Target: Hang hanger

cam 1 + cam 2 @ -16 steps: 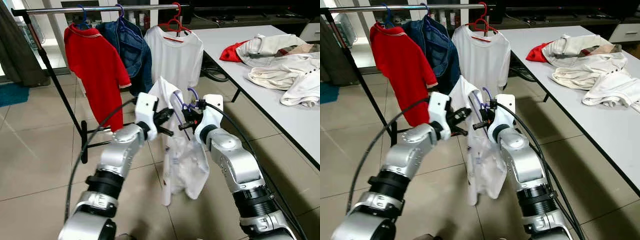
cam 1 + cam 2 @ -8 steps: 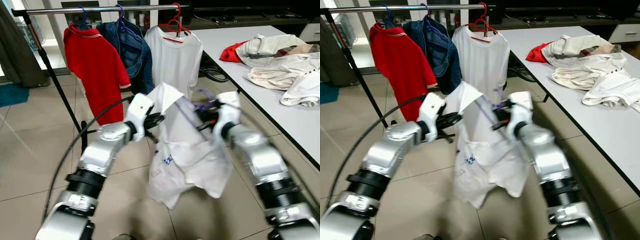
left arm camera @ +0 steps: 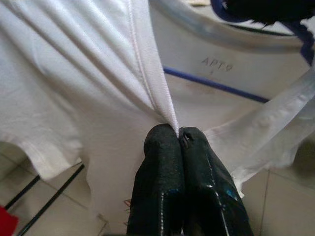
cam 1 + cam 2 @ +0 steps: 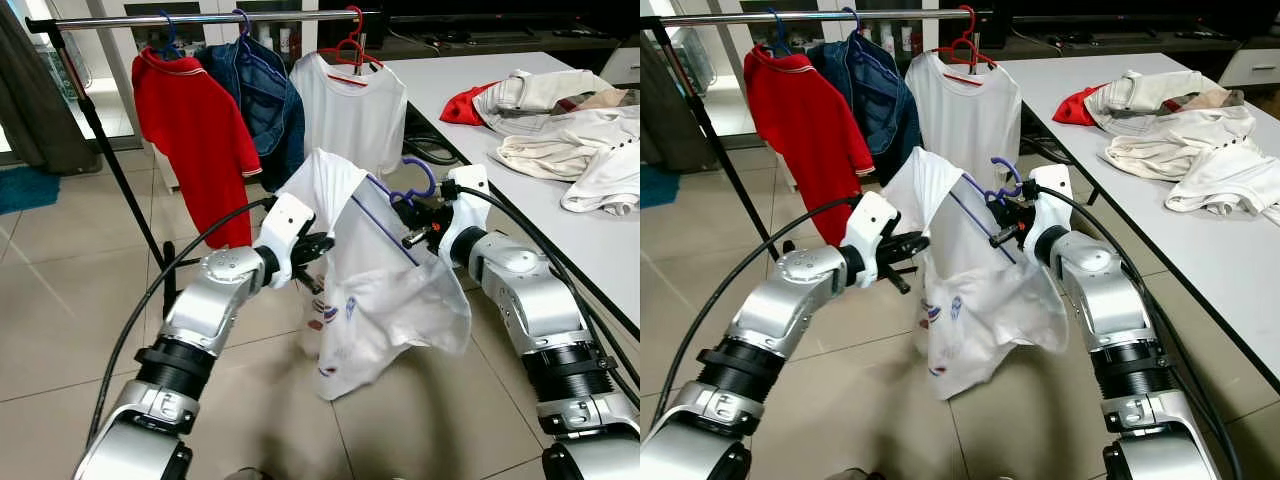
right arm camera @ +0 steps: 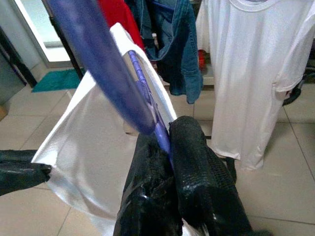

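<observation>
The left end effector (image 4: 318, 262) pinches the front neckline of the white printed T-shirt (image 4: 385, 290); to its right, the right end effector (image 4: 412, 221) clamps the purple plastic hanger (image 4: 415, 185) inside it. The silver clothes rail (image 4: 200, 17) beyond both awaits: dressing looks nearly done, hanging remains.

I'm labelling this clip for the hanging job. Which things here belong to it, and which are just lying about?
In the job:
left end effector
right end effector
purple hanger
white T-shirt
clothes rail

Lying about:
clothes heap on white table
red shirt, denim jacket, already hung
</observation>
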Controlling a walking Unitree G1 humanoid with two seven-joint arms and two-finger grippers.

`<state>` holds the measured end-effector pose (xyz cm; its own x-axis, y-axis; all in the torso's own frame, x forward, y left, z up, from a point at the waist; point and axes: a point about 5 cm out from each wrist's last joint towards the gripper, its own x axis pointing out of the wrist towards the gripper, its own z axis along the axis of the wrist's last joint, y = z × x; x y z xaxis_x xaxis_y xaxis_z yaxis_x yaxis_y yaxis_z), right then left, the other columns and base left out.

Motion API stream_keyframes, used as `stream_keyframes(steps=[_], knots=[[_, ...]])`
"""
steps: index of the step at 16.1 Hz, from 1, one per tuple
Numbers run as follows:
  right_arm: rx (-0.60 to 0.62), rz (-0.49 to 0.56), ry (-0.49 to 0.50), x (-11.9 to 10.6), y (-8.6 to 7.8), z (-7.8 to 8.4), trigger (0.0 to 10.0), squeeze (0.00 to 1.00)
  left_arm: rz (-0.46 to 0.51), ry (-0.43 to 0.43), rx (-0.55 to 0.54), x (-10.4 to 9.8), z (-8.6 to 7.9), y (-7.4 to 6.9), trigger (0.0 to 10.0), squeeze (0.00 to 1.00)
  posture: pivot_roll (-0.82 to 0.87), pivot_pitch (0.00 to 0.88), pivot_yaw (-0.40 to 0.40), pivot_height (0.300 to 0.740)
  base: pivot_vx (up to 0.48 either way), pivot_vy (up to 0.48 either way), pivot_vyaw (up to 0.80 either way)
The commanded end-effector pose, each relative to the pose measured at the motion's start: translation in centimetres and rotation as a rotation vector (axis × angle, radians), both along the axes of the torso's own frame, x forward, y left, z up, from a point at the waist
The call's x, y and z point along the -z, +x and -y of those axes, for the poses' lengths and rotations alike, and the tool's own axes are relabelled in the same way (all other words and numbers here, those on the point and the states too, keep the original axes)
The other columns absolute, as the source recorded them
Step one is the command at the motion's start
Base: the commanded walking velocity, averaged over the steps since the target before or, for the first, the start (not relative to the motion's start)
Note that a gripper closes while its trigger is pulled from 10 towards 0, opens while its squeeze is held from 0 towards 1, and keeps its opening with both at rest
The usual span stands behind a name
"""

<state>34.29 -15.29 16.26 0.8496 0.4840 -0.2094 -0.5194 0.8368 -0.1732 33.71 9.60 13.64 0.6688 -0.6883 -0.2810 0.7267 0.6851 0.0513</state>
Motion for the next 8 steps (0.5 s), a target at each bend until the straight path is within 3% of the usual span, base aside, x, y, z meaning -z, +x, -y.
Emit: stream_keyframes(steps=[1, 4, 6, 8], knots=[[0.001, 0.056, 0.022, -1.5, 0.5, 0.4, 10.0, 0.0, 0.03, -0.01, 0.003, -0.9, 0.1, 0.3, 10.0, 1.0, -0.14, 0.0, -0.009, 0.74, 0.0, 0.0, 0.0], [-0.009, 0.057, 0.016, -1.7, 0.5, 0.5, 10.0, 0.0, 0.033, -0.007, 0.03, -1.0, 0.1, 0.1, 10.0, 1.0, -0.14, 0.0, -0.012, 0.74, 0.0, 0.0, 0.0], [-0.033, 0.062, -0.006, -2.1, 0.7, 0.9, 10.0, 0.0, 0.028, 0.019, 0.135, -1.1, -0.6, -0.7, 10.0, 1.0, -0.14, 0.0, -0.016, 0.74, 0.0, 0.0, 0.0], [-0.043, 0.064, -0.013, -2.2, 0.7, 1.0, 10.0, 0.0, 0.024, 0.028, 0.166, -1.1, -0.9, -1.0, 10.0, 1.0, -0.14, 0.0, -0.016, 0.74, 0.0, 0.0, 0.0]])
